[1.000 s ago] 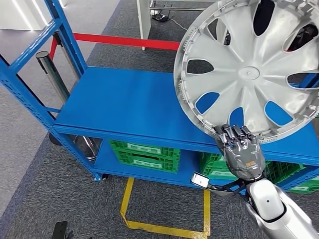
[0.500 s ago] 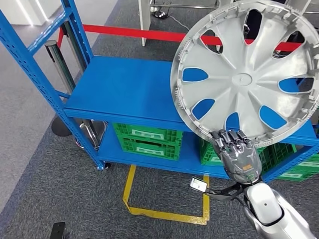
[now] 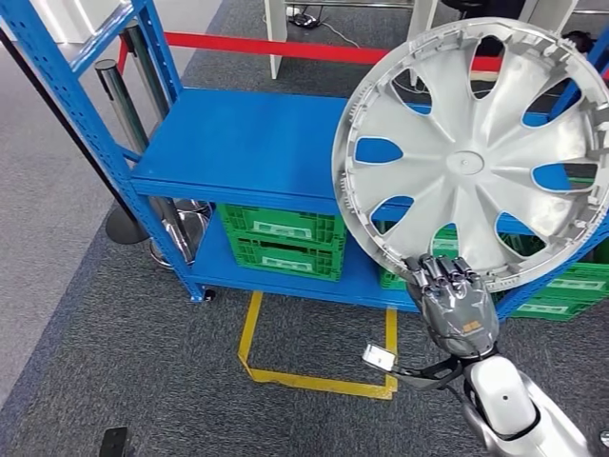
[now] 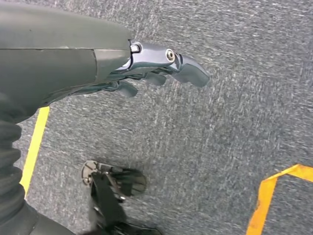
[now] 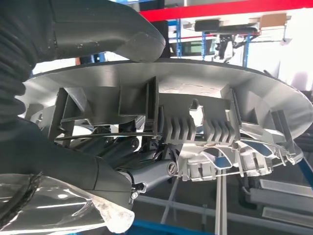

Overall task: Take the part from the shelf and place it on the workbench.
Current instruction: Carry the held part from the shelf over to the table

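The wheel cover (image 3: 478, 152) is held by its lower rim in the right hand (image 3: 452, 303), whose fingers are hooked over the rim edge; in the right wrist view the thumb is seen laid across the cover's face while the darker fingers (image 5: 122, 152) are tucked behind its ribbed back. The cover is carried upright, tilted slightly, clear of the blue shelf (image 3: 244, 148) and in front of it.

Compared with the earlier pictures, the whole scene is shifted: the shelf is now seen from further off, with more of the grey floor (image 3: 108, 324) and the yellow floor marking (image 3: 316, 381) exposed below it, and the green crates (image 3: 284, 243) only partly in sight. This is judged to be a movement of the camera, meaning the robot is backing away from the shelf with the part secured. The grip on the rim appears unchanged.

The left hand (image 4: 158, 66) is hanging over the floor, fingers loosely extended and holding nothing.

The pick-up is judged complete; the carry to the surface, and the placing, are not yet done.
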